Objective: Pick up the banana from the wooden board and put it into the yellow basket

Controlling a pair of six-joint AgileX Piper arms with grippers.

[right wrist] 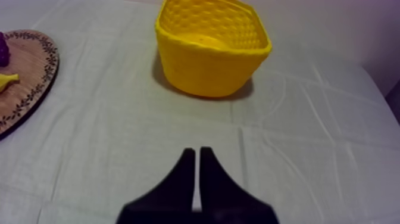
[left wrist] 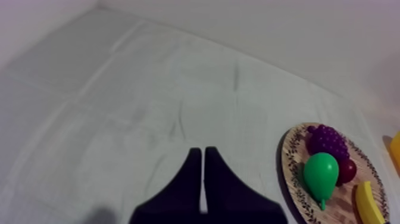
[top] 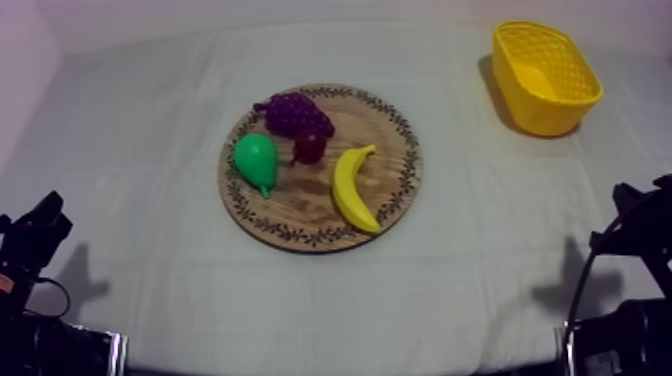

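Note:
A yellow banana (top: pixel 353 188) lies on the right part of the round wooden board (top: pixel 395 195) at the table's middle; its tip (right wrist: pixel 7 80) comes close to the board's rim (right wrist: pixel 37 77). The yellow basket (top: pixel 545 76) stands at the back right, its inside bare (right wrist: pixel 209 44). My left gripper (top: pixel 45 215) rests low at the left, fingers together as a narrow wedge (left wrist: pixel 202 156) over bare cloth, left of the board (left wrist: pixel 293 173). My right gripper (top: pixel 632 200) hovers at the right, shut too (right wrist: pixel 196 155), short of the basket.
On the board with the banana are a green pear (top: pixel 257 160), a purple bunch of grapes (top: pixel 293 113) and a small red fruit (top: pixel 310 147). Pear (left wrist: pixel 321 174), grapes (left wrist: pixel 326 140), red fruit (left wrist: pixel 347 170) and banana (left wrist: pixel 368 202) also lie beyond my left gripper.

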